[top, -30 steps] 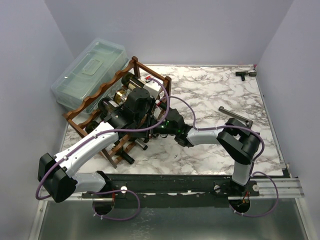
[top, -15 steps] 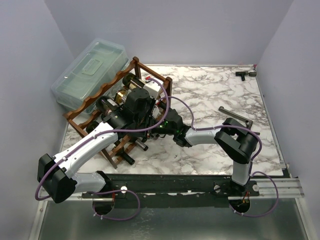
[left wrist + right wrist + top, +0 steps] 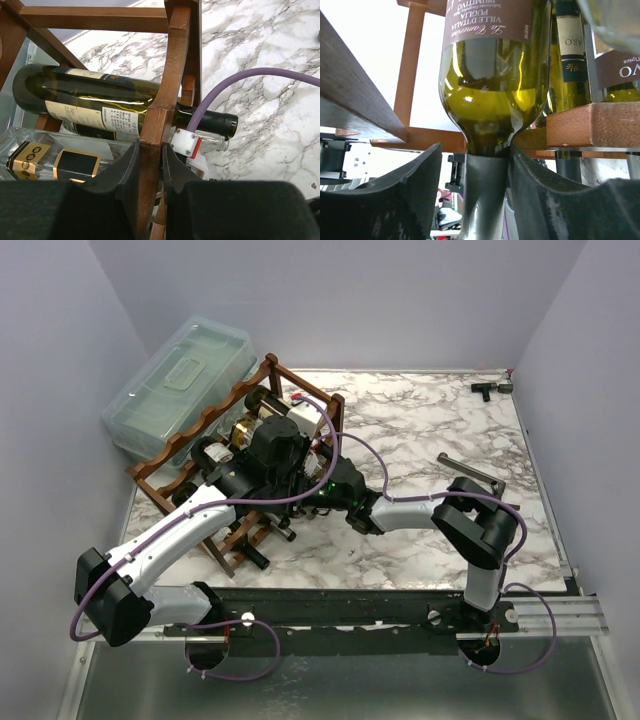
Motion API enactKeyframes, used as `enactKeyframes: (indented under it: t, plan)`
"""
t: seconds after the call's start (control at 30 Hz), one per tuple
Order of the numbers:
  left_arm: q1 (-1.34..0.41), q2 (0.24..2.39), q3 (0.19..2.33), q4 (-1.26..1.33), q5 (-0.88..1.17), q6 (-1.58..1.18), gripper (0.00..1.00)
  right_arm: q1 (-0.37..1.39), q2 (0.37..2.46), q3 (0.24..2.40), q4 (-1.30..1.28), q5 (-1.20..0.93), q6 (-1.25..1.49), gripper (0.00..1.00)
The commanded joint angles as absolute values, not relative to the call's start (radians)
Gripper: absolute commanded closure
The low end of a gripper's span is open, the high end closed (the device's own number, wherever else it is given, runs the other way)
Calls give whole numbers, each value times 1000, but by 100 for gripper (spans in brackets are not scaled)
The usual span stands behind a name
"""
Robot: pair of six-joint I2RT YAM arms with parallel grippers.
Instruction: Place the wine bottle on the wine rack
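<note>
Clamped shut on a scalloped rack [image 3: 172,75] rail with the left end effector [image 3: 150,152], steadying the frame. Parted more than halfway with the right end effector [image 3: 475,152] around the neck of the bottle [image 3: 495,85]: one finger against the glass, a sliver of gap beside the other, so judged no real hold. Bottle's place: on its side in the rack, shoulder seated in a scallop of the rail, neck poking out toward the right wrist, beside other bottles [image 3: 570,45].

Could go wrong on a pull-back: dragging the neck with the touching finger and drawing the bottle out of its cradle. Could also catch a finger on the rail just beside the neck and jolt the rack. Possible hooking too from the purple cable [image 3: 260,72] draped close to a bottle mouth.

From the right wrist only: the gap at the neck and the seating in the scallop. From the left wrist only: the pinch on the wood, plus a dark bottle [image 3: 90,95] and a clear bottle [image 3: 45,155]. From above: both arms meeting over the rack on the bench [image 3: 430,420], a box [image 3: 180,370] behind, but neck and fingers hidden under the left arm.
</note>
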State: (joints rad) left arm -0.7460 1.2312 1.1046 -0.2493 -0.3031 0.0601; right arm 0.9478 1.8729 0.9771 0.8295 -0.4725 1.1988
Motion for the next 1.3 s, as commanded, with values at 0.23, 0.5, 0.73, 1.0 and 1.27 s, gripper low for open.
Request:
enactKeyframes:
  t: [0.23, 0.5, 0.73, 1.0, 1.27]
  plan:
    - [-789, 1187, 1124, -218, -158, 27, 100, 950, 1787, 945, 776, -410, 1117, 31]
    - [-790, 1191, 1123, -218, -159, 30, 100, 951, 1743, 885, 749, -396, 1098, 27]
    - [-791, 1193, 1123, -218, -158, 32, 100, 955, 1709, 825, 753, -407, 1097, 27]
    - [-791, 1194, 1123, -218, -161, 34, 100, 967, 1650, 760, 735, -408, 1079, 26]
    - [-794, 1173, 1115, -216, -168, 43, 70, 971, 1518, 695, 601, -358, 986, 21]
